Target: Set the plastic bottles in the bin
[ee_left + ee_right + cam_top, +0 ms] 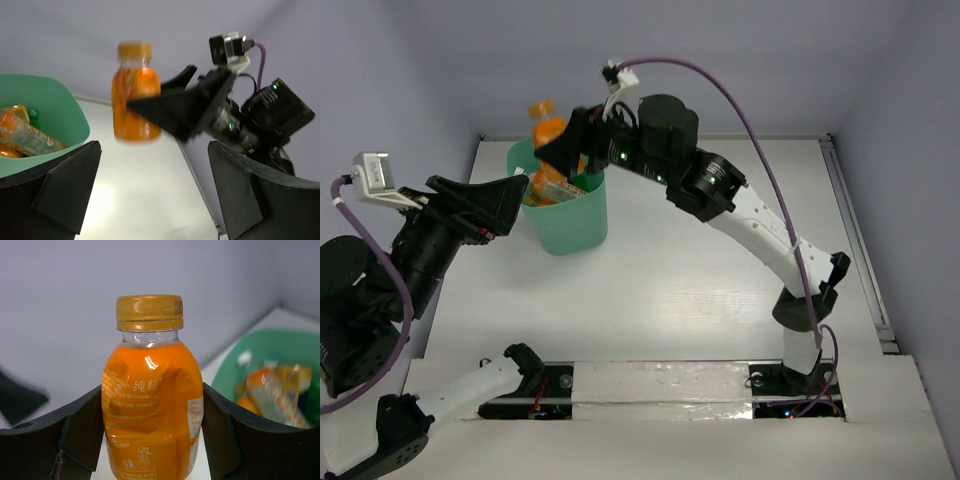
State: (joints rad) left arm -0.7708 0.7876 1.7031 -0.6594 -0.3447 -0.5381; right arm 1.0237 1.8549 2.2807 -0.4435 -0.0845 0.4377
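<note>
My right gripper (560,140) is shut on an orange-drink bottle (152,400) with a gold cap and holds it upright above the far rim of the mint-green bin (570,232). The bottle also shows in the top view (546,125) and in the left wrist view (133,95). Several orange-label bottles (27,135) and a green one (33,114) lie inside the bin (70,112). The bin with bottles in it shows at the right of the right wrist view (270,347). My left gripper (520,195) is open and empty, just left of the bin's rim.
The white table (670,280) lies between pale walls. A rail (855,240) runs along the table's right edge. The right arm (760,225) stretches across from the base at the near right to the bin.
</note>
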